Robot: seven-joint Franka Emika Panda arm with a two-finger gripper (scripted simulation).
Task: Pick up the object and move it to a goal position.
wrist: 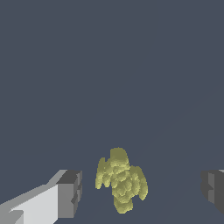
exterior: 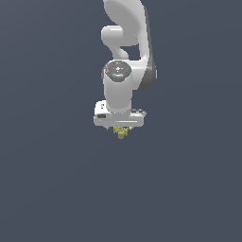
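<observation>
The object (wrist: pixel 120 180) is a small olive-yellow lumpy thing lying on the dark grey floor. In the wrist view it sits between my two dark fingertips (wrist: pixel 70 192), with a clear gap on each side, a wider one toward the other fingertip. My gripper (wrist: pixel 142 190) is open and touches nothing. In the exterior view the white gripper head hangs straight over the object (exterior: pixel 121 133), which peeks out just under it; the gripper (exterior: pixel 120 129) fingers are mostly hidden there.
The white arm (exterior: pixel 124 56) rises behind the gripper toward the exterior view's top. Flat dark grey floor (exterior: pixel 52 179) surrounds the object on all sides.
</observation>
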